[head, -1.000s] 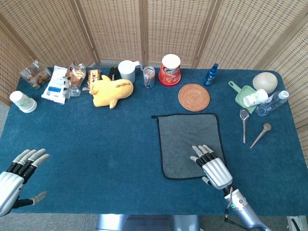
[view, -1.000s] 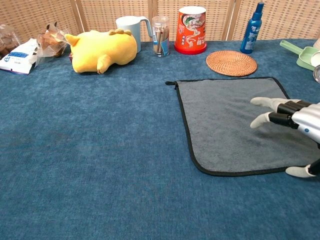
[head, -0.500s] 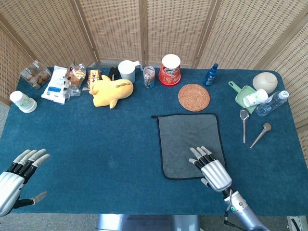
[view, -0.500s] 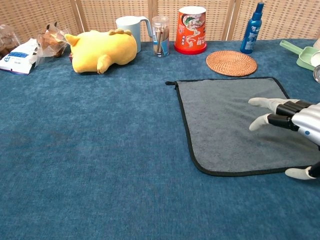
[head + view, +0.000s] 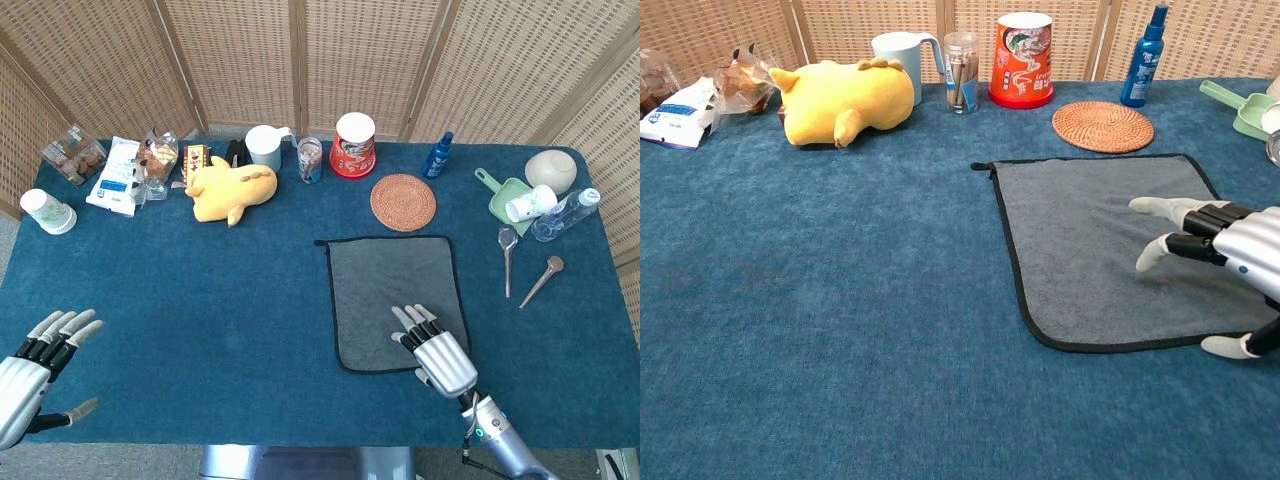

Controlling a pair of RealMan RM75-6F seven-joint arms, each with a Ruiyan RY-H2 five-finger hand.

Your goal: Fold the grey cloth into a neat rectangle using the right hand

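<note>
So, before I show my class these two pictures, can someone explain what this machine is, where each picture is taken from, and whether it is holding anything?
It is a two-armed robot with humanlike hands, working at a blue table. One picture looks down from its head; the other looks forward from its chest. A grey cloth lies flat and unfolded. The right hand is spread over the cloth's near right part, gripping nothing. The left hand is open at the table's near left edge. Along the back stand a yellow plush toy, cups and a woven coaster.
</note>
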